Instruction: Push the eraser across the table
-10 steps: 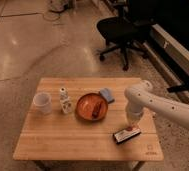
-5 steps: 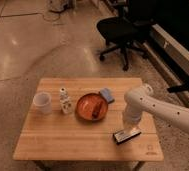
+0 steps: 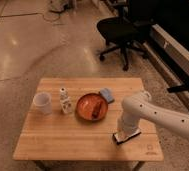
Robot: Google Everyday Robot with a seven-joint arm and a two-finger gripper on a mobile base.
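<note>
The eraser [image 3: 127, 135], a flat dark block with a red and white label, lies near the front right of the light wooden table [image 3: 63, 140]. My white arm reaches in from the right and bends down over it. The gripper [image 3: 122, 127] is shut and sits just above the eraser. The arm hides part of the eraser's top.
An orange-red plate [image 3: 92, 106] with a dark item on it sits mid-table. A small blue-grey pad [image 3: 107, 94] lies behind the plate. A small white bottle [image 3: 64, 100] and a translucent cup [image 3: 43, 102] stand at the left. A black office chair [image 3: 120, 30] stands beyond the table.
The gripper has risen a little and moved to the left over the eraser. The eraser has hardly shifted.
</note>
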